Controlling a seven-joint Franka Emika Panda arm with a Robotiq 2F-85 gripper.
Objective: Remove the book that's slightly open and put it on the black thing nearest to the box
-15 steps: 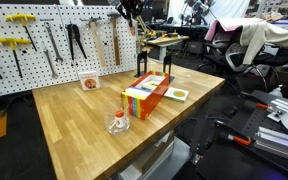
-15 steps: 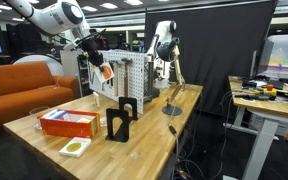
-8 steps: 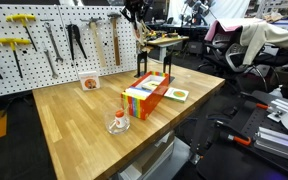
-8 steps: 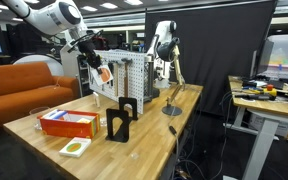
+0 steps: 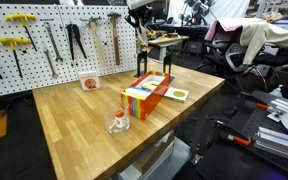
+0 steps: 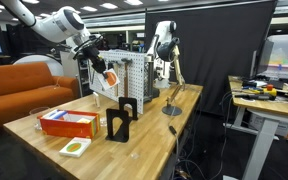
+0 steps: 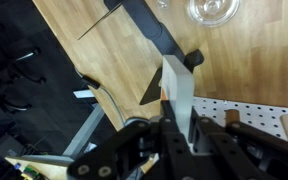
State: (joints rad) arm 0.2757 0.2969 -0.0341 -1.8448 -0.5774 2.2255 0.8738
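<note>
My gripper (image 7: 181,125) is shut on a thin book with white pages and a white cover with an orange circle (image 7: 177,88). I hold it in the air above the back of the wooden table, in front of the pegboard; it also shows in an exterior view (image 6: 106,78). Two black bookends (image 6: 119,121) (image 6: 133,107) stand upright on the table below, and both show in another exterior view (image 5: 144,66) (image 5: 169,68). The colourful box (image 6: 68,122) (image 5: 146,95) lies next to them. One black bookend (image 7: 152,30) shows from above in the wrist view.
A glass (image 5: 119,122) (image 7: 212,9) stands near the table's front edge. Another thin book, with a coloured circle on its white cover (image 5: 178,94) (image 6: 75,147), lies beside the box. A pegboard with tools (image 5: 54,40) backs the table, and a lamp stand (image 6: 172,100) stands nearby.
The arm has shifted a little while holding the book in the air; the book now hangs slightly lower and nearer the bookends. Nothing on the table has moved.
</note>
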